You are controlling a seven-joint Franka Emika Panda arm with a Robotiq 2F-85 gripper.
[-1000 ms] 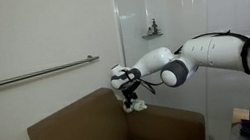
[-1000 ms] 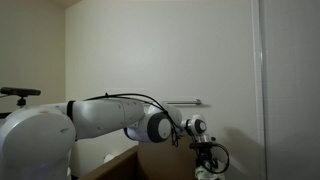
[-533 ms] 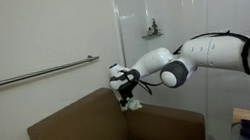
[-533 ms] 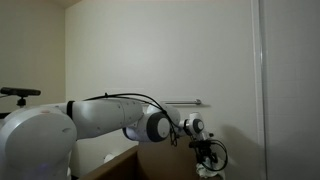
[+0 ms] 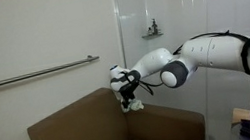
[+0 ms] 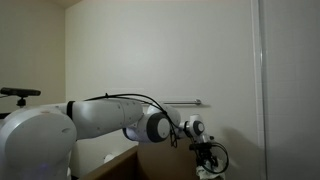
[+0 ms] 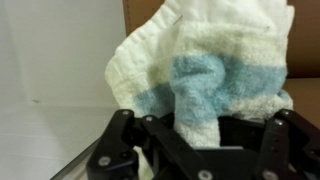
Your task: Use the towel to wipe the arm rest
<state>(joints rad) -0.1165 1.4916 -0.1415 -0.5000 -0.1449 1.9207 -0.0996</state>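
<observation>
- My gripper (image 7: 200, 138) fills the bottom of the wrist view, its jaws clamped on a bunched fold of the towel (image 7: 210, 60).
- The towel is white with a blue band and spills up past the jaws into the upper half of that frame.
- In an exterior view, the towel (image 5: 138, 105) hangs under the gripper (image 5: 127, 98), just left of centre.
- There it sits at the top of the arm rest (image 5: 169, 122), at the end where this meets the back of the sofa (image 5: 74, 134).
- I cannot tell whether the cloth presses on the leather or only brushes it.
- As I judge it, picking up and carrying the towel over is done, and the strokes along the arm rest, towards the lower right, are left.
- Behind the sofa, a rail (image 5: 34, 73) runs across the wall (image 5: 37, 28) at left.
</observation>
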